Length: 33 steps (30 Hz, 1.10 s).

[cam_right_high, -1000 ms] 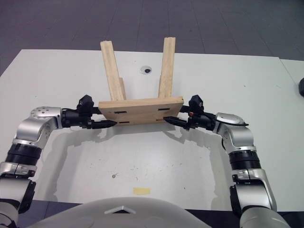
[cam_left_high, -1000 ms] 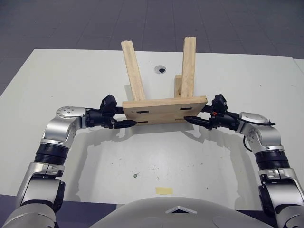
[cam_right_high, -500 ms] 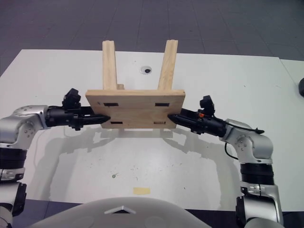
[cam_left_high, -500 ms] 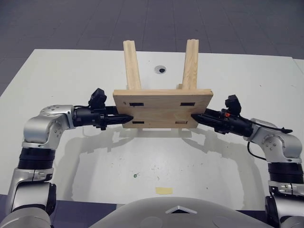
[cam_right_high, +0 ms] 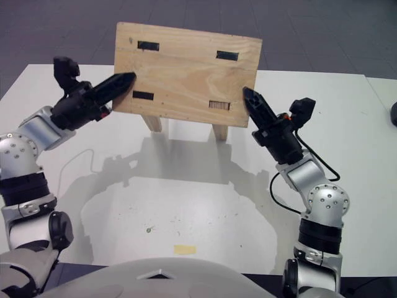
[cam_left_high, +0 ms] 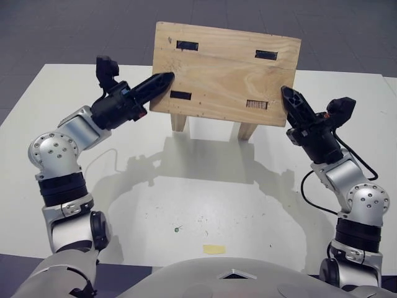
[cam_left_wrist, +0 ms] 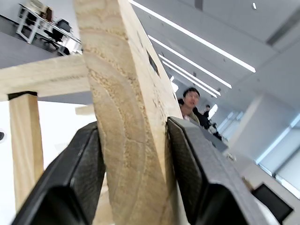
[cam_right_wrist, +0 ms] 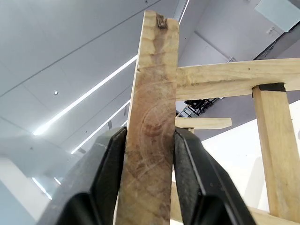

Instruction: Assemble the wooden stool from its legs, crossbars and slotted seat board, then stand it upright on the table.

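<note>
The stool [cam_left_high: 226, 74] hangs tilted over the far side of the table [cam_left_high: 205, 198], with its seat toward the head camera and its legs [cam_left_high: 180, 122] slanting down toward the table. The left gripper [cam_left_high: 165, 79] and right gripper [cam_left_high: 287, 94] each pinch one side edge of the seat. Both holds are shallow. If one arm lowers or turns ahead of the other, the seat may twist free, or one leg may land first and topple the stool.
</note>
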Available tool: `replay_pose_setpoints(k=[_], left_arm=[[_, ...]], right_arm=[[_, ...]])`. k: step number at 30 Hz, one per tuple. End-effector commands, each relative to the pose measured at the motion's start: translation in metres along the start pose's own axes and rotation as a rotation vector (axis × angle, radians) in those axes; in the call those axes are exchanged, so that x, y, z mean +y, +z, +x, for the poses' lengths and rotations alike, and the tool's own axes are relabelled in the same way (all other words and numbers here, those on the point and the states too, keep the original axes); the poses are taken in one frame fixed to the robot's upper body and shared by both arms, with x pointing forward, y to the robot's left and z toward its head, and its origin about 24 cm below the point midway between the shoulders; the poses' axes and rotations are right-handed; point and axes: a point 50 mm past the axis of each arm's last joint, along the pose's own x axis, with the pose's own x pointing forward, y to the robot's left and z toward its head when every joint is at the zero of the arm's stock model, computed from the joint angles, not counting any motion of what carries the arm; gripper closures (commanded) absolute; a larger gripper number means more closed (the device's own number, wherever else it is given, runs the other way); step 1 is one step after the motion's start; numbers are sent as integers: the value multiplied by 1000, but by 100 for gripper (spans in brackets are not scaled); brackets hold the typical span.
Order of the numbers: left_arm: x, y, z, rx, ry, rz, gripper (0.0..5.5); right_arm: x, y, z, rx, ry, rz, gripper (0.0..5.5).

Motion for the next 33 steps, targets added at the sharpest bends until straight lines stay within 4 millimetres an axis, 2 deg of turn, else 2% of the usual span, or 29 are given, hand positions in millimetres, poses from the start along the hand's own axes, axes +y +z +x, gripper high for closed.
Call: replay_pose_setpoints(k=[1,5,6,14,17,20,23,26,30,33], left_arm=[[10,25,18,-129,311,-32,355],[18,26,13,-175,396,-88,355],[20,26,13,-179,413,-93,319],[40,46,4,-302,519,-106,184],[53,42,-2,-278,579,-104,131],[56,34,-3,-241,597,-89,85],[51,43,-12,-296,652,66,40],[48,57,-26,-373,810,346,12],[53,50,-31,-363,930,515,12],[58,38,-24,-297,945,580,12]], right_arm=[[25,28,37,-190,-49,-110,305],[24,44,43,-306,-133,-147,241],[25,45,44,-319,-135,-152,222],[16,31,35,-361,-201,-150,92],[13,21,36,-358,-217,-152,41],[8,10,34,-351,-238,-147,10],[1,1,28,-352,-305,-197,10],[-15,-11,15,-331,-493,-433,10],[-32,-35,2,-310,-673,-637,10],[-39,-43,-5,-361,-786,-735,10]])
